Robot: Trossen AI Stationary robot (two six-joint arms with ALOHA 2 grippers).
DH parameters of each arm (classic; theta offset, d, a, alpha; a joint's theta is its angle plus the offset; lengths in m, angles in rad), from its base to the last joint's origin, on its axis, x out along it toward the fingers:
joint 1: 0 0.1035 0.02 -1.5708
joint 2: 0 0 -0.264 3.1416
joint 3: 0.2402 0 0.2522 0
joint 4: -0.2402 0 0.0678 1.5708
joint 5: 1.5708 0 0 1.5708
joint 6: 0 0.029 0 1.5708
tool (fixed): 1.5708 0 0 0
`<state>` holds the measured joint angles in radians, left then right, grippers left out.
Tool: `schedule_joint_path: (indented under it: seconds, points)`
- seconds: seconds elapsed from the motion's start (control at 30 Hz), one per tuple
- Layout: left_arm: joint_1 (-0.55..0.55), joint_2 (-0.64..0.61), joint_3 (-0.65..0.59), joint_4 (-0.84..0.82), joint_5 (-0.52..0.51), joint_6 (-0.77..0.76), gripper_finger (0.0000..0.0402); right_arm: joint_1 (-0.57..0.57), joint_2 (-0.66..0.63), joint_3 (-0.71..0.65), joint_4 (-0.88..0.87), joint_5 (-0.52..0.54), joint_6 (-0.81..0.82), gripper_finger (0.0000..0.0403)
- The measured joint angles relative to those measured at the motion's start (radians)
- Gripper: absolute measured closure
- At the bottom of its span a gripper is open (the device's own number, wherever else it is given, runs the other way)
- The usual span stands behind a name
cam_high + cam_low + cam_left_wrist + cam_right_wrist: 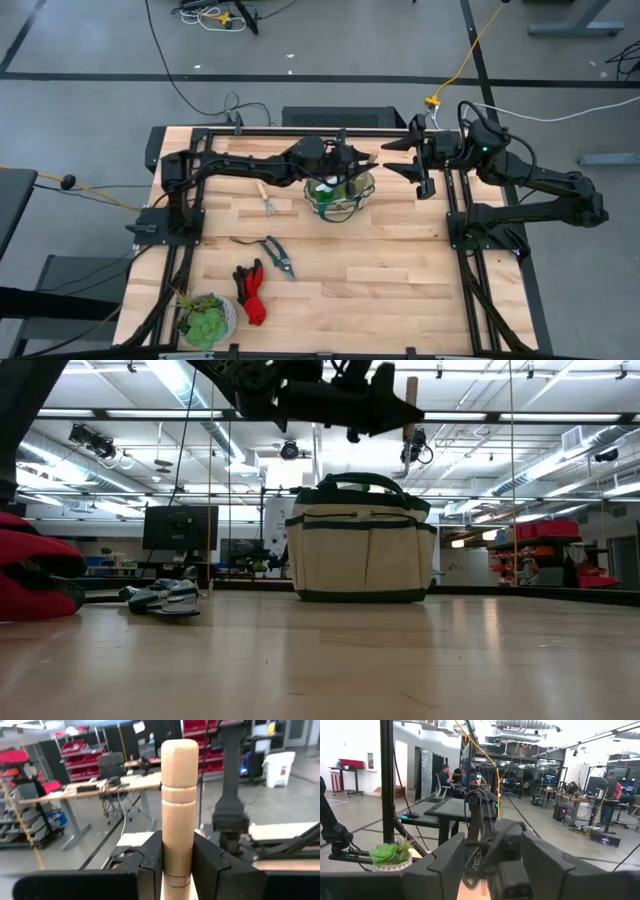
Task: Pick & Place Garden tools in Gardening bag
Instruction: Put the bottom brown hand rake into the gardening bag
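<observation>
The tan gardening bag [340,192] with dark green trim stands at the table's far middle and also shows in the low view [362,550]. Something green and white lies inside it. My left gripper [354,166] hovers over the bag, shut on a wooden-handled hand fork [178,795]. A second hand fork [267,199] lies flat left of the bag. Green-handled pruning shears [276,255] and red-and-black gloves [250,292] lie nearer the front. My right gripper [396,158] waits open and empty, right of the bag. My left gripper pinches the fork's wooden handle [177,867] between its two fingers, below the handle's grooved upper part. The fingers come level from the table's left. The handle stands upright, free end up [410,395], lifted clear above the bag. The metal head is hidden below the fingers.
A leafy green plant in a pale pot [207,320] stands at the near left corner. Black frame rails [455,215] run along the table's left and right sides. Bare wood lies right of the shears, toward the front.
</observation>
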<state>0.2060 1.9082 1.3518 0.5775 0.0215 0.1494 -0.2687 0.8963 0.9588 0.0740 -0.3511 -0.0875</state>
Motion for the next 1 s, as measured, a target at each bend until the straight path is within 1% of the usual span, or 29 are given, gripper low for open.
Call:
schedule_joint_path:
  seconds: [0.37, 0.7, 1.0]
  points:
    - [0.022, 0.010, 0.000, -0.054, -0.020, -0.004, 0.0324, 0.000, 0.000, 0.000, -0.017, -0.001, -0.007, 0.0209]
    - [0.015, 0.010, 0.000, -0.160, -0.025, -0.026, 0.0324, 0.000, 0.000, 0.000, -0.017, -0.001, -0.023, 0.0209]
    - [0.013, 0.010, -0.019, -0.170, -0.019, -0.035, 0.0324, 0.000, 0.000, 0.000, -0.016, -0.001, -0.026, 0.0209]
